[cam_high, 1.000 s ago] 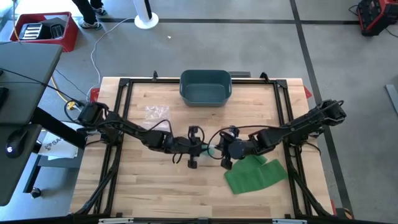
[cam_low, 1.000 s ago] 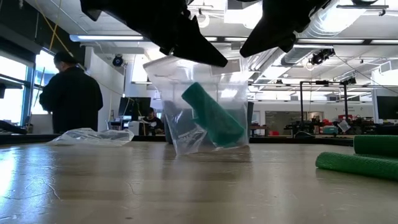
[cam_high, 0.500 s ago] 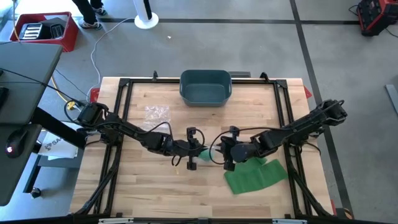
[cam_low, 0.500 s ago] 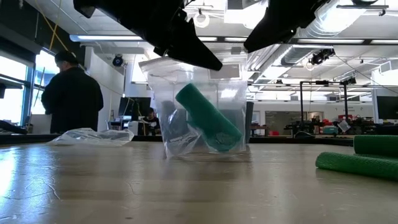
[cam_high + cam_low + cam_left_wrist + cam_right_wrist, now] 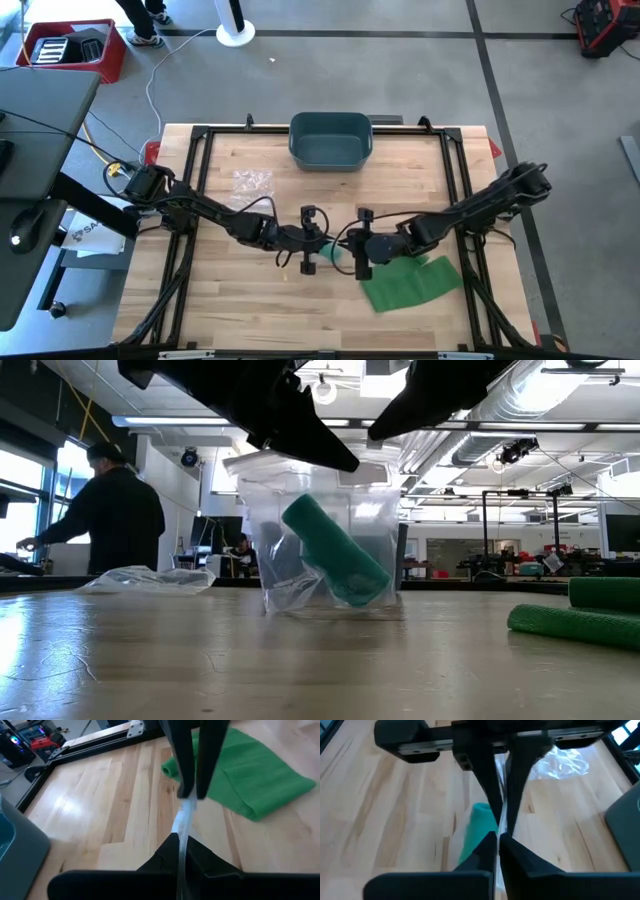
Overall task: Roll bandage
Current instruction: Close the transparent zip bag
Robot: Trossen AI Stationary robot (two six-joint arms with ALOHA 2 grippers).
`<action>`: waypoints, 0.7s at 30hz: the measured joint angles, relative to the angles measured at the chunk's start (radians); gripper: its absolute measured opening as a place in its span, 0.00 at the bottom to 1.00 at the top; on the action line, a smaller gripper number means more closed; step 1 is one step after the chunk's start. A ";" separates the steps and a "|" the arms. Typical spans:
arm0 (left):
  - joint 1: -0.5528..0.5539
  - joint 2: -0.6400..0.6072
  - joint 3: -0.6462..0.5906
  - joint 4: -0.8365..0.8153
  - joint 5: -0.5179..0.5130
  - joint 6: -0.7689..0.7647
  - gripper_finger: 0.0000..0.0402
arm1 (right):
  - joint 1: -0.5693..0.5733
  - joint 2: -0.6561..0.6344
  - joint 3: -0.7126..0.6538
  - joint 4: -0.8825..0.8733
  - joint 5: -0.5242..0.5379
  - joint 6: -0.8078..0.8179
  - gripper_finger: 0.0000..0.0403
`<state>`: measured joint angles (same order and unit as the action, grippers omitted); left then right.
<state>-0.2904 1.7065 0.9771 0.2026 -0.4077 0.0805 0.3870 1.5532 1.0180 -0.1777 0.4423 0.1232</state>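
Observation:
A clear plastic bag [image 5: 322, 525] hangs between my two grippers at the table's middle. A rolled teal bandage [image 5: 335, 550] lies slanted inside it. My left gripper [image 5: 180, 851] is shut on the bag's top edge. My right gripper [image 5: 498, 839] faces it from the right and is shut on the same edge. In the high view the two meet at the bag [image 5: 337, 250]. A green bandage [image 5: 410, 282], unrolled and loosely folded, lies flat on the wood to the right. My left gripper pinches the bag's top edge [image 5: 182, 834] between its two fingers, slanting down from the table's left. The bag hangs below, its bottom [image 5: 320, 606] down at the table top. My right gripper pinches the same top edge [image 5: 501, 822] between its two fingers, slanting down from the table's right, close to the left fingers [image 5: 487, 795]. The edge runs as a thin clear strip between the two grips.
A dark blue-grey bin [image 5: 331, 140] stands at the table's far edge. A crumpled clear bag [image 5: 252, 182] lies at the far left. A black frame [image 5: 200, 200] runs round the table. A person [image 5: 115, 510] stands in the room beyond.
My right gripper has rolled about its own axis and edged toward the left gripper. The bag has shifted a little toward the table's left, and the teal roll inside it has moved with it, still slanted.

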 joint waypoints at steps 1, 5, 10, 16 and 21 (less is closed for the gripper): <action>0.001 0.000 0.000 0.003 0.004 0.000 0.00 | -0.001 0.006 0.000 0.008 0.002 -0.001 0.02; 0.001 0.000 0.000 0.004 0.007 -0.002 0.00 | -0.003 0.018 0.000 0.036 0.027 -0.012 0.03; 0.001 0.000 0.000 0.018 0.010 -0.002 0.00 | -0.003 0.019 0.000 0.132 0.046 -0.059 0.02; 0.001 0.000 0.000 0.011 0.010 -0.012 0.00 | 0.002 -0.009 0.000 0.106 0.057 -0.105 0.04; 0.002 0.000 0.000 0.005 0.010 -0.018 0.00 | 0.018 -0.074 0.000 -0.001 0.061 -0.041 0.20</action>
<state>-0.2882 1.7065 0.9771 0.2077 -0.3981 0.0628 0.4051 1.4794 1.0183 -0.1786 0.5034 0.0823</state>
